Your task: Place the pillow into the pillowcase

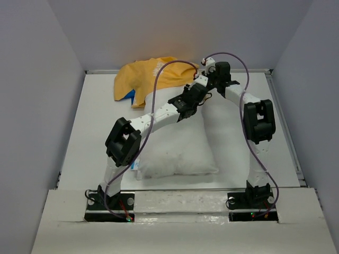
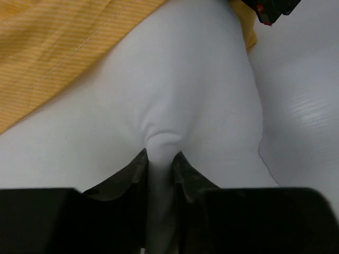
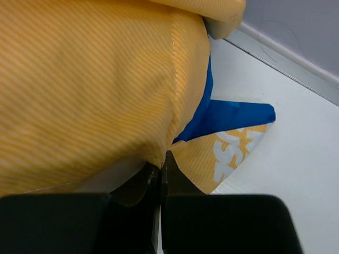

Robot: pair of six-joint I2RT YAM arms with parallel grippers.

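Observation:
The white pillow (image 1: 177,148) lies in the middle of the table, its far end reaching under the mustard-yellow pillowcase (image 1: 148,76) bunched at the back. My left gripper (image 1: 192,100) is shut on a pinch of the pillow's far end; in the left wrist view the jaws (image 2: 160,161) squeeze a fold of the pillow (image 2: 185,79), with the pillowcase (image 2: 53,47) lying over its upper left. My right gripper (image 1: 205,71) is at the pillowcase's right edge. In the right wrist view it (image 3: 163,165) is shut on the pillowcase's yellow hem (image 3: 95,79); a blue flap (image 3: 228,116) shows beyond.
Grey walls enclose the white table (image 1: 95,132) on the left, back and right. A metal strip (image 3: 286,63) runs along the foot of the back wall. Both arms reach to the back and meet at the pillow's far end. A raised ledge (image 1: 175,201) holds the arm bases.

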